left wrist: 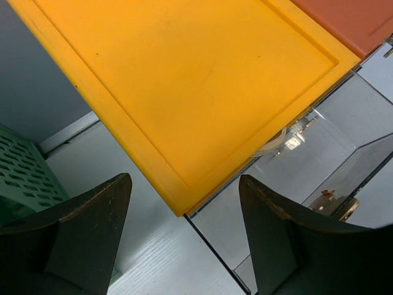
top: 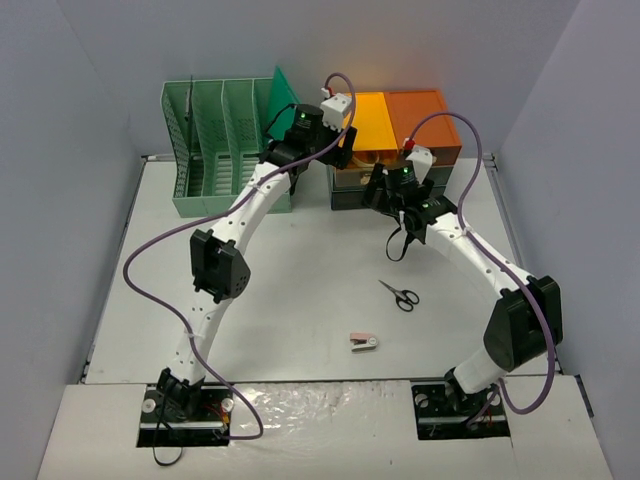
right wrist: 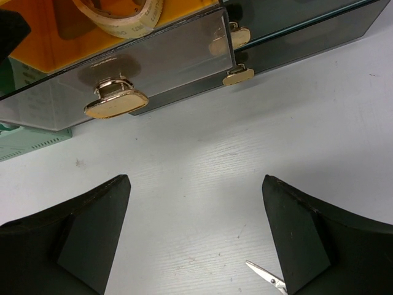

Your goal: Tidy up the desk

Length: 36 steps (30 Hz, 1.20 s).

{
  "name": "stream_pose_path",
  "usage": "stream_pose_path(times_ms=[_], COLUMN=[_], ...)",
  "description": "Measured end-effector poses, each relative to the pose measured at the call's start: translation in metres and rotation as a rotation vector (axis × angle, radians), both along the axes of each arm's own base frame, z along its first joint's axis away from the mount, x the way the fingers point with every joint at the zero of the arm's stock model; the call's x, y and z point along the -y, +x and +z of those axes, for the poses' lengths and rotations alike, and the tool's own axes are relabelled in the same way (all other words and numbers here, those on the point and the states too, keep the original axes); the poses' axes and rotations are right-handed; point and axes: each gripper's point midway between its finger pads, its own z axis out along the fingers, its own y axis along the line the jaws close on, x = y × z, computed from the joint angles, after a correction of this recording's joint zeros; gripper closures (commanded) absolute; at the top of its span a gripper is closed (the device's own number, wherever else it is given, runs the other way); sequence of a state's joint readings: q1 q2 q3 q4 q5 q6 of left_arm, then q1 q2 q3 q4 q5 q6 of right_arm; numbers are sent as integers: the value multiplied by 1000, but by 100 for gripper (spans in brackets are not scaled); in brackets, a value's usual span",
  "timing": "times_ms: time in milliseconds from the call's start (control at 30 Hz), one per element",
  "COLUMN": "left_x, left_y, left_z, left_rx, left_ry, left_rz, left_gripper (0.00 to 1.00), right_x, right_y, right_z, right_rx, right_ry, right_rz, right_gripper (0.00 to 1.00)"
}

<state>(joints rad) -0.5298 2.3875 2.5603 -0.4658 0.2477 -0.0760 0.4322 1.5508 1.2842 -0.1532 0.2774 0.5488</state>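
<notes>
Your left gripper (left wrist: pixel 184 178), above the drawer unit (top: pixel 395 150), and right gripper (right wrist: pixel 195 181), before it, both gape empty; the desk (top: pixel 300 300) spreads beneath the unit. The scissors (top: pixel 400 295) in front probably go next: drop squarely, straddling the pivot

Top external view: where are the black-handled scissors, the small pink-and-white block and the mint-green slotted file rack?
black-handled scissors (top: pixel 398 293), top external view, at the pivot between blades and handles.
small pink-and-white block (top: pixel 363 343), top external view, its middle.
mint-green slotted file rack (top: pixel 215 205), top external view, its front wall.
</notes>
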Motion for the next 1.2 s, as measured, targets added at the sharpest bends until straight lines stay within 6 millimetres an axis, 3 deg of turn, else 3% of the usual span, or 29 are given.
stream_pose_path(times_ms=[167,333,500,700,800,900,1200], left_x=[-6,-20,-28,-25,-20,-9,17], left_y=[-6,-15,-22,-20,-20,-19,-18], left_z=[-1,12,47,92,100,98,54], left_rx=[8,56,132,219,232,221,94], left_ry=[53,123,124,63,36,-5,-72], left_rz=[19,52,69,69,54,20,-78], left_gripper=[33,33,32,32,32,32,32], right_x=[-6,-11,-13,-13,-13,-13,-13], right_y=[-1,1,2,3,3,3,3], right_z=[-3,-9,-15,-17,-17,-17,-17], right_rx=[-5,-13,-24,-25,-25,-25,-25], right_ry=[0,-2,-7,-9,-11,-12,-17], right_rz=[14,24,26,27,29,29,33], right_gripper=[14,14,14,14,14,14,14])
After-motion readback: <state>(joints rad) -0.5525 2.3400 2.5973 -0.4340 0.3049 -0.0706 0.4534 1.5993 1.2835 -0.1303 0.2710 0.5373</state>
